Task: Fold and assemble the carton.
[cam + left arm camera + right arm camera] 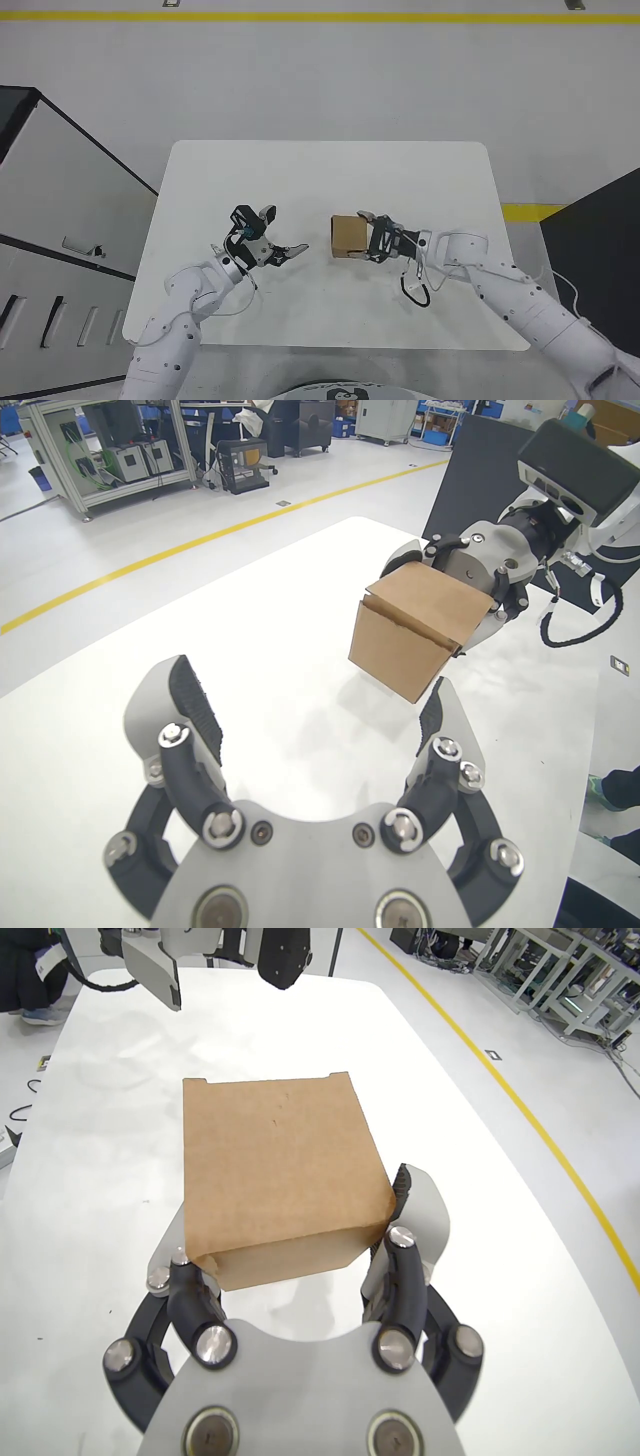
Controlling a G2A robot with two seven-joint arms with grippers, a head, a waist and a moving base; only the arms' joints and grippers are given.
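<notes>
Right wrist view, nearest first: the right gripper [290, 1208] is clamped on the carton [275, 1153], with one of its fingers [420, 1208] pressed to each side of the end closest to the wrist. Most of the carton sticks out past the fingertips, unsupported. The cardboard is already creased and rounded at the two corners where the fingers bear. A harder squeeze would probably buckle those walls, and the carton would then sit skewed or lose its square shape. From the left wrist view the carton seems to be held just off the table [150, 640], with its shadow underneath, so this end grip appears to be all that carries it. Because the hold is short, a push on the far end could turn the carton between the pads or slide it out of them. That far end, well beyond the right fingertips, faces the left gripper [310, 680]. The left fingers are spread wide with nothing between them, and the carton lies out past their tips, near but apart. On that face a flap edge stands slightly proud along the seam and looks not fully tucked. If the left fingers came in off line, a tip could snag that lip and peel the flap open instead of pressing it home. A square push, if too strong, could dent the panel or drive the carton back through the right fingers.
</notes>
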